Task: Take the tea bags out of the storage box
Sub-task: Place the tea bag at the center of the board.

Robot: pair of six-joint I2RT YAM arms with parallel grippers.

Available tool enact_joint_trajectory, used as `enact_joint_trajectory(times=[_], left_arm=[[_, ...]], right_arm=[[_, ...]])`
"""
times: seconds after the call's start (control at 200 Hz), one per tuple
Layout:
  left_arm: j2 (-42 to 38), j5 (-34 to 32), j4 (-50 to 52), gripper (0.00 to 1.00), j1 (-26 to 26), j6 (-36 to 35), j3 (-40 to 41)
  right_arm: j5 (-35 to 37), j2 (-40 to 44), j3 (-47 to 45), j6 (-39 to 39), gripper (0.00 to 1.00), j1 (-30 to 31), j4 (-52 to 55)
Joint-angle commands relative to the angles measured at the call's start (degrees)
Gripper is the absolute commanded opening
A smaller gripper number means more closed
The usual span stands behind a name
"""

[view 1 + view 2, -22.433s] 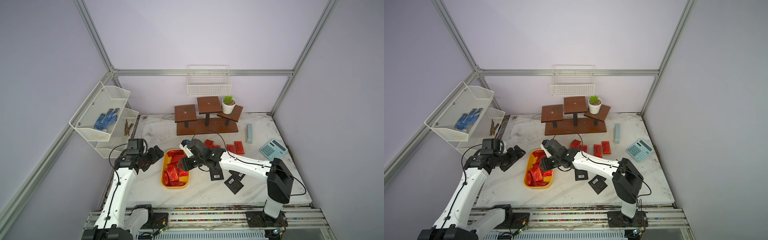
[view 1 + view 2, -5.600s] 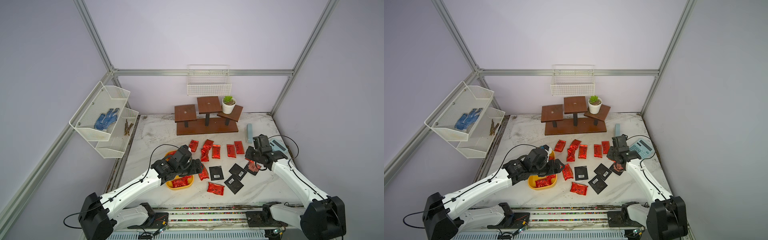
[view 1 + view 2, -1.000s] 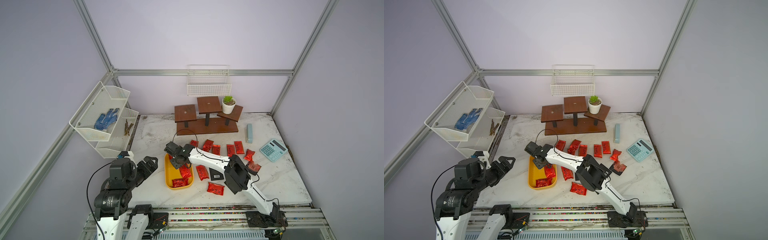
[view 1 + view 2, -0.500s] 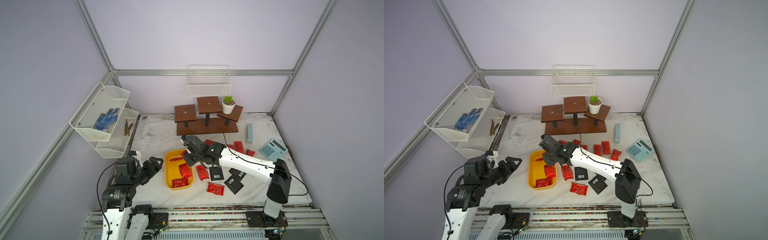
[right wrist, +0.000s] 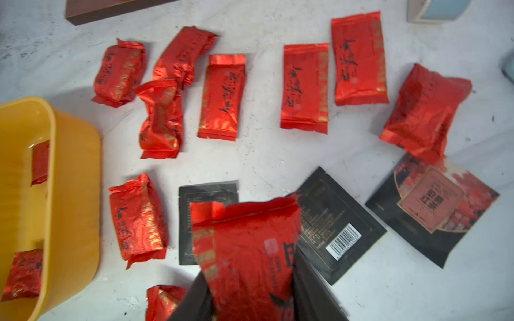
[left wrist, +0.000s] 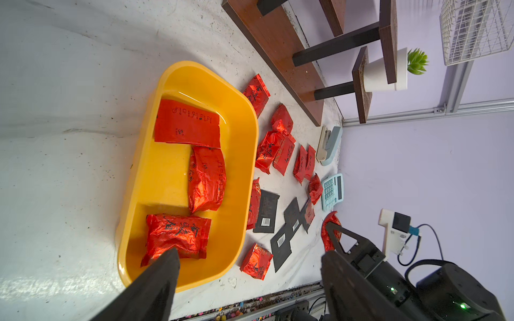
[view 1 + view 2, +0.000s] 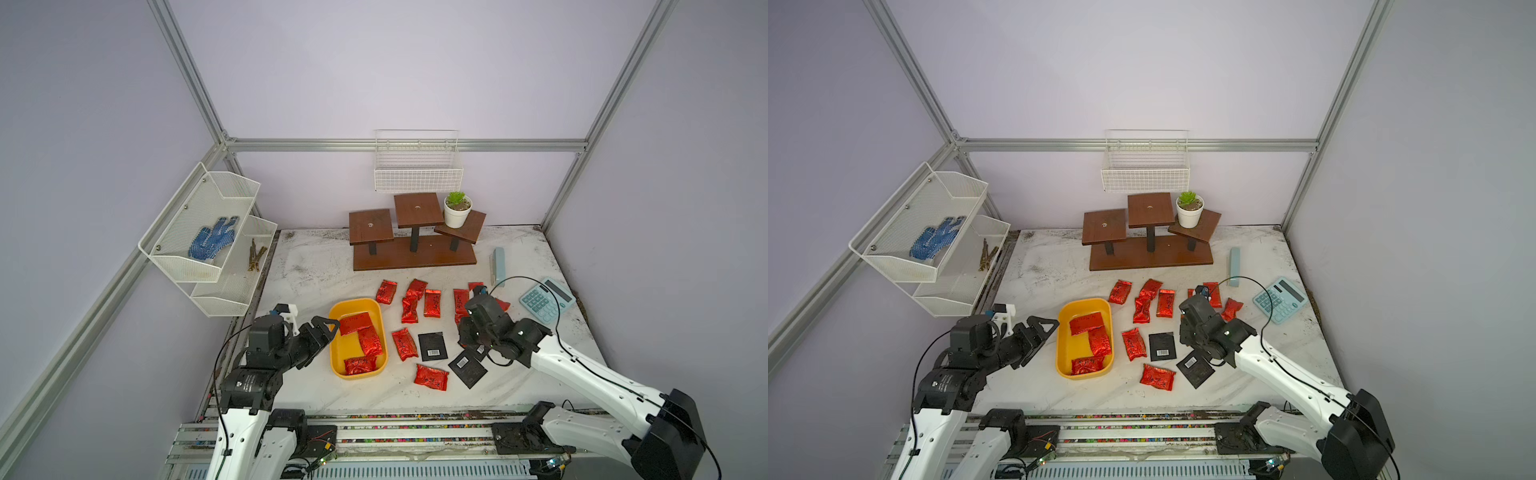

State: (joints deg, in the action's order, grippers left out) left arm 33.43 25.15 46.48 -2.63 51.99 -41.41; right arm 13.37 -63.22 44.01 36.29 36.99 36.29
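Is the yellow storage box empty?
No, three red tea bags lie inside the storage box in the left wrist view.

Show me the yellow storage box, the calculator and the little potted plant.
yellow storage box (image 7: 343,347): in a top view, bare floor.
calculator (image 7: 540,305): in a top view, keypad.
potted plant (image 7: 456,217): in a top view, white pot.

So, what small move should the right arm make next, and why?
Probably lower and release: the fingers of the right gripper hold a red sachet over the table, already outside the yellow box. Three more sachets wait inside.
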Motion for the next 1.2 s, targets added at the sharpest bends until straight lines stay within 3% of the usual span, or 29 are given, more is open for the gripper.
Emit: enact_joint_trajectory(times=[0.0, 0.345, 0.655, 0.735, 0.845, 0.865, 0.955, 1.1, 1.195], left_arm=[[0.64, 0.54, -5.11, 0.83, -1.21, 1.01, -0.21], [0.7, 0.82, -6.29, 0.83, -2.77, 1.17, -0.33], [-0.1, 0.85, -6.27, 0.84, -3.13, 1.45, 0.28], [0.14, 0.6, -6.35, 0.84, -3.18, 1.37, 0.45], [2.21, 0.6, -6.36, 0.84, -3.43, 0.46, 0.8], [2.79, 0.73, -6.35, 0.84, -3.57, 0.2, 0.87], [6.21, 0.87, -6.27, 0.85, -4.21, -1.48, 0.99], [11.58, -1.64, -6.14, 0.83, -6.83, -3.35, 0.65], [14.36, -6.54, -5.6, 0.82, -10.64, -3.81, 0.02]], right_arm=[[2.66, 1.92, -5.3, 8.21, 0.4, -1.12, -1.68], [4.66, 8.82, -19.2, 24.37, 0.41, -4.2, -3.86], [5.12, 15.05, -24.5, 30.25, 0.44, -7.93, -2.43], [5.51, 15.73, -24.43, 31.67, 0.48, -8.13, -1.89], [5.88, 15.67, -23.5, 33.13, 0.64, -8.22, -0.77], [5.8, 15.6, -23.22, 33.14, 0.71, -8.23, -0.7], [5.66, 15.51, -21.52, 33.06, 0.8, -8.17, 0.19], [4.78, 17.0, -17.49, 30.68, 0.84, -8.17, 1.24], [2.18, 19.11, -14.03, 24.48, 0.8, -8.2, -0.57]])
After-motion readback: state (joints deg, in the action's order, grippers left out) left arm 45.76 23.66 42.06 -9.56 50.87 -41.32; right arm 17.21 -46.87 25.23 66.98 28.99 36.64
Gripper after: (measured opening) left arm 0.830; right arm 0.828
